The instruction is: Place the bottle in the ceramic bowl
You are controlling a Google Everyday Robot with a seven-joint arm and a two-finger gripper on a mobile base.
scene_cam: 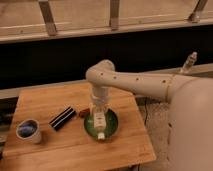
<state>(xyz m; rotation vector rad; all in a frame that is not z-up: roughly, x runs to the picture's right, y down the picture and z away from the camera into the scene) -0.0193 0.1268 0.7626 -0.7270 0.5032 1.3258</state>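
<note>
The gripper hangs straight down from the bent white arm, directly above the ceramic bowl, and its fingers are closed on the bottle. The bottle points downward, with its lower end over the near part of the green bowl; I cannot tell if it already touches the bowl or is a little above it. So the carrying part looks almost finished: the bottle is at the bowl, but it is not released yet. What is left, I think, is to lower it, open the fingers and lift away. On the wooden table, a black striped object lies just beside the bowl, and a small white cup stands well apart.
</note>
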